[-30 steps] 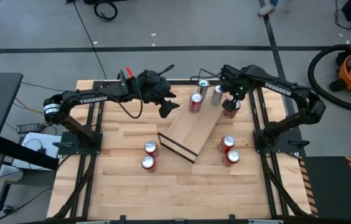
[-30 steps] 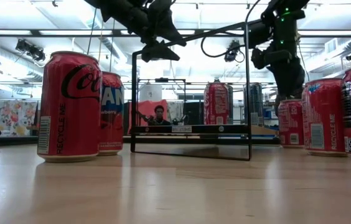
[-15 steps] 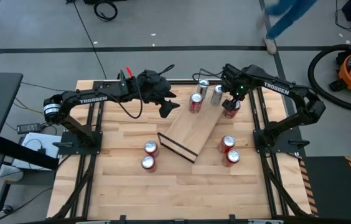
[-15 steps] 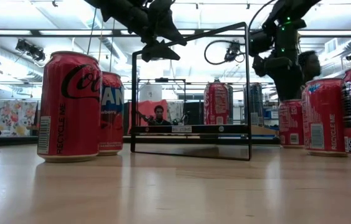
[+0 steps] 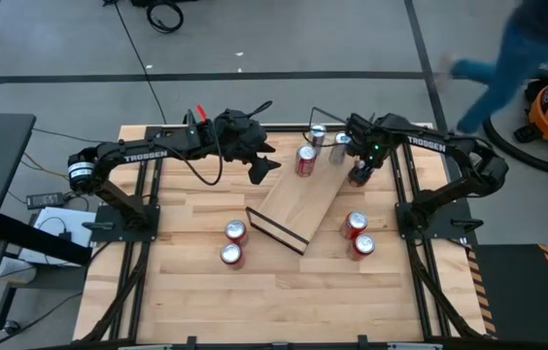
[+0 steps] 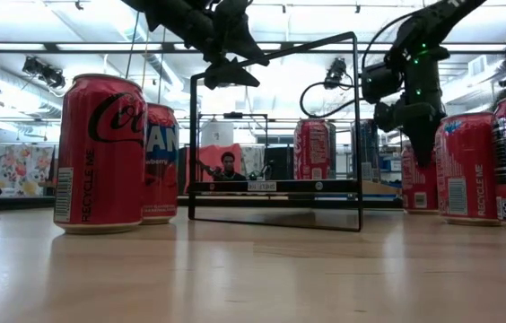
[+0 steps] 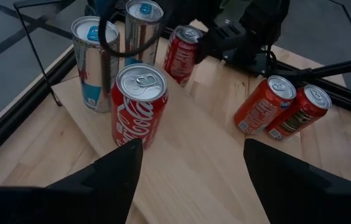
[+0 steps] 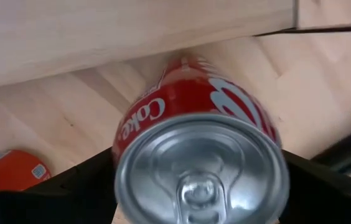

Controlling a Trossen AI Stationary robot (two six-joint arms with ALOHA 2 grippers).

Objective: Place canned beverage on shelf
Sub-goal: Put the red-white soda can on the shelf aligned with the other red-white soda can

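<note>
The shelf (image 5: 298,206), a light-wood board in a thin black wire frame, lies slantwise on the tabletop. At its far end stand a red can (image 5: 305,160) and two silver cans (image 5: 317,136). Just right of that end, another red can (image 8: 194,124) stands upright on the table. My right gripper (image 5: 359,173) is over it, pointing down, one finger on each side of its upper body. My left gripper (image 5: 264,167) hangs open above the shelf's far left, holding nothing. My right gripper comes at the red can's top end (image 8: 163,112) from above, fingers (image 8: 82,186) pointing down on two opposite sides. Whether they touch the can I cannot tell. The can stands upright on the table (image 6: 412,179).
Two red cans (image 5: 233,243) stand near the shelf's near-left end and two more (image 5: 359,235) to its right. The shelf's wire frame (image 6: 275,117) rises over the board. A person walks on the floor beyond the far right corner (image 5: 517,58).
My right gripper has sunk straight down over the red can beside the shelf, so its fingers now stand lower around it. The can has kept its place. My left gripper has kept still.
</note>
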